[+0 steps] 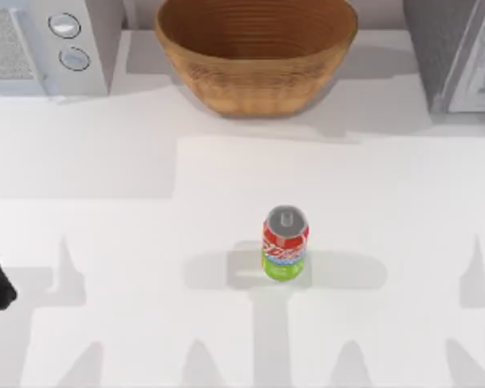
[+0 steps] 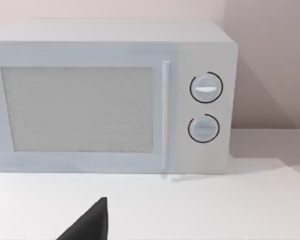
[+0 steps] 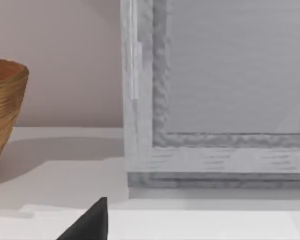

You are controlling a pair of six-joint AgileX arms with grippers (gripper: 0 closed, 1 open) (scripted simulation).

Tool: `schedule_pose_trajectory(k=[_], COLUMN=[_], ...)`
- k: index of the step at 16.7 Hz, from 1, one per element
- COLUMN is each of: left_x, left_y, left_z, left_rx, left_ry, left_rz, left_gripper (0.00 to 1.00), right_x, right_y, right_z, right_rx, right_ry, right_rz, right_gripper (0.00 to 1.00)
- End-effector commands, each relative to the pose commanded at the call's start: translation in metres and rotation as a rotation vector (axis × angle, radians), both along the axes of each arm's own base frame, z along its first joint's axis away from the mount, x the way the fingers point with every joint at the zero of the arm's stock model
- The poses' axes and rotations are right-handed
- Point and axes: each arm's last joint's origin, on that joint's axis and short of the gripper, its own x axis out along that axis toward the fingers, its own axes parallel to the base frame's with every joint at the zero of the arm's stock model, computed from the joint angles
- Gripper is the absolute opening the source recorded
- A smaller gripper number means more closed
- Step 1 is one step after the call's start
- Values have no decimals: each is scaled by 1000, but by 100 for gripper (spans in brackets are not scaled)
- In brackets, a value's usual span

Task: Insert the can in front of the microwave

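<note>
Clearly nothing of the job is done yet: the can (image 1: 284, 243) stands upright and alone near the middle of the top view, well apart from the microwave (image 1: 47, 44), which sits at the upper left of that frame, and the bare stretch of tabletop (image 1: 105, 234) below the microwave is where the can has to end up. All of it is left, I judge: reach, grasp, carry, set down. My left arm's dark shape sits at the left edge of the top view, and whether the left gripper (image 2: 90, 222) is open or closed I cannot tell; the same goes for the right gripper (image 3: 90, 222), and neither is near the can. A wicker basket (image 1: 256, 52) stands at the upper middle, a darker grey appliance (image 1: 457, 52) at the upper right. White and smooth, the tabletop is crossed by soft grey shadows, with a plain pale wall (image 2: 260, 50) behind.
</note>
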Motion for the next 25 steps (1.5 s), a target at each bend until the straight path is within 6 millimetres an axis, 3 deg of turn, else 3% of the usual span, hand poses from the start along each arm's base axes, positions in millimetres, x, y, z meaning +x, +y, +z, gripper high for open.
schedule_pose_trajectory(k=[6,10,13,16,19,25], left_x=[2,13,32,60,96,157], left_y=[-4,-17,-34,-62,-101,-198], left_z=[13,46,74,96,104,84], left_rx=[17,60,103,148,199,360], left_ry=[61,224,415,658,932,1403], left_rz=[-35,-156,-299,-457,-595,-720], left_gripper=[100,100,100,100,100,100], right_x=[0,0,0,0,0,0], right_y=[0,0,0,0,0,0], right_z=[0,0,0,0,0,0], right_rx=[0,0,0,0,0,0], right_ry=[0,0,0,0,0,0], right_rz=[0,0,0,0,0,0], right_gripper=[100,100,100,100,100,100])
